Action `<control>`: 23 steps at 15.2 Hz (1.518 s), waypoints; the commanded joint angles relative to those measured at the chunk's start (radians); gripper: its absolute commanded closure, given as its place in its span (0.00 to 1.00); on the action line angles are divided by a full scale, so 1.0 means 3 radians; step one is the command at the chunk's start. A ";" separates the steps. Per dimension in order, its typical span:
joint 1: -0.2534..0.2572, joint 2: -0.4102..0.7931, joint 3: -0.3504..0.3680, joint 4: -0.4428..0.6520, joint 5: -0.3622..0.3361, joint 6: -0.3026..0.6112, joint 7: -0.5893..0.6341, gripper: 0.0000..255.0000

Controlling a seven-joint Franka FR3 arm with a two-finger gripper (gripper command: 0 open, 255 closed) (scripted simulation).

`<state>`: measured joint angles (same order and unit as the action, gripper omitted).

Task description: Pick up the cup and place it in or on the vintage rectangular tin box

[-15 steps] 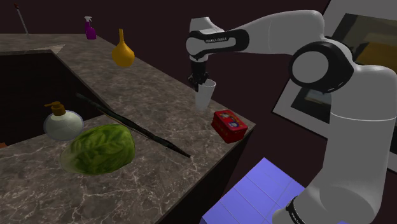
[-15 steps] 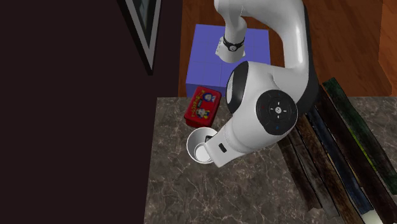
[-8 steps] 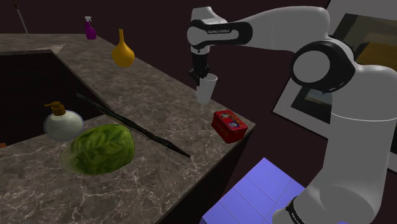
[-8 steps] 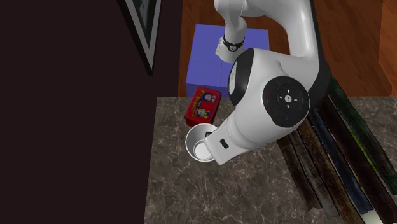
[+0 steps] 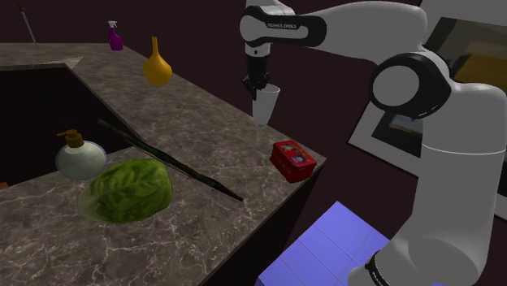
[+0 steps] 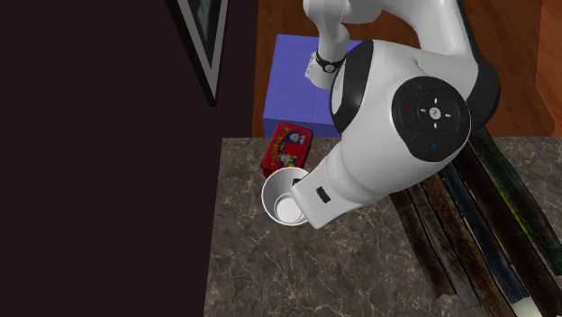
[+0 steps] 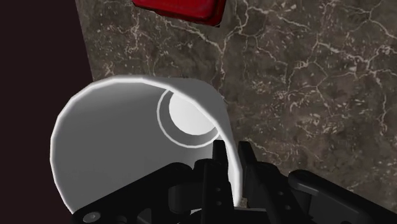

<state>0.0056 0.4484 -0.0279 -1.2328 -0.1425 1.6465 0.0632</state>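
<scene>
Now the black pincer [image 5: 260, 88] clamps one wall of the white tapered cup [image 5: 265, 107] above the dark marbled worktop [image 5: 195, 122] (a rim-only grip), so swinging toward the red rectangular tin box [image 5: 292, 159] could tilt or drop it.

On my dark marbled counter [image 5: 191, 130] I see a leafy green cabbage [image 5: 127, 191] just beside a round grey pump bottle [image 5: 80, 157].

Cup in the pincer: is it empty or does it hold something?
Empty. The wrist view looks into the cup and shows its bare white bottom; the pincer clasps its rim.
</scene>
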 commanded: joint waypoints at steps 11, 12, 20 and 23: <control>-0.0013 -0.0775 -0.0010 -0.0724 -0.0019 -0.0047 -0.0035 1.00; -0.0016 -0.0923 -0.0012 -0.0898 -0.0024 -0.0020 -0.0037 1.00; -0.0045 -0.2006 -0.0038 -0.1998 -0.0064 0.0006 -0.0084 1.00; -0.0055 -0.2291 -0.0048 -0.2283 -0.0078 0.0007 -0.0099 1.00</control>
<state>-0.0105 -0.2048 -0.0420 -1.8833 -0.1642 1.6487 0.0337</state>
